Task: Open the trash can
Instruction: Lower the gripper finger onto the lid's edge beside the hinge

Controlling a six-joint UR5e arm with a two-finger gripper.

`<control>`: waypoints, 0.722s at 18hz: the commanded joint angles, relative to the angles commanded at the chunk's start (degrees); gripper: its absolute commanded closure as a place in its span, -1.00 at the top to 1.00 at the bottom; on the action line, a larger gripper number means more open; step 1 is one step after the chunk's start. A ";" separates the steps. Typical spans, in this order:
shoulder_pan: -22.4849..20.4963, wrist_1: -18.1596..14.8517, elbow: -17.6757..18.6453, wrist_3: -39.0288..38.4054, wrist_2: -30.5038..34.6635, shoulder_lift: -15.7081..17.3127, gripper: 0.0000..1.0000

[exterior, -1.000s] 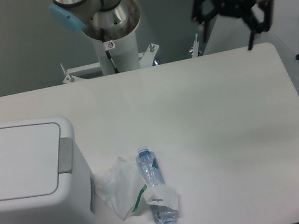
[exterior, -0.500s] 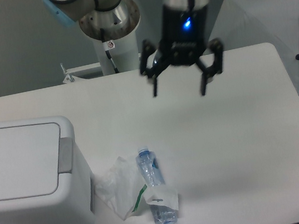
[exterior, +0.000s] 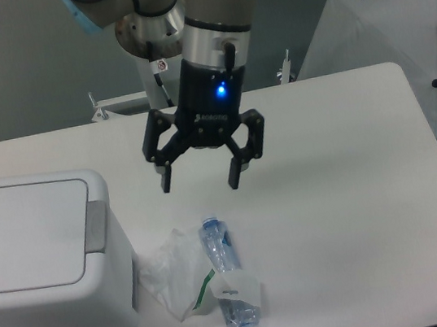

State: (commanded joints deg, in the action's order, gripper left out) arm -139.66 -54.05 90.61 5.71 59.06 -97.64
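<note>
Over the last second the gripper [exterior: 200, 181] has been carried from the far right corner of the white surface [exterior: 346, 194] leftward and nearer to the camera, and is now seen above the middle of the surface with its fingers [exterior: 235, 174] spread wide and nothing held between them. This is judged to be an approach toward the trash can [exterior: 48, 259], whose flat lid is seen closed. The trash can stands at the left edge, below and well to the left of the fingers, with its grey push tab [exterior: 95, 227] facing them. A clear bottle [exterior: 227, 273] and a thin plastic bag [exterior: 174, 277] lie to the right of the trash can.
</note>
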 joint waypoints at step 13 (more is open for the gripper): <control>3.17 0.09 1.06 -0.97 0.09 -1.23 1.00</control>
State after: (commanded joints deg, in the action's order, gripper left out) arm -136.50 -53.96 91.67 4.75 59.15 -98.88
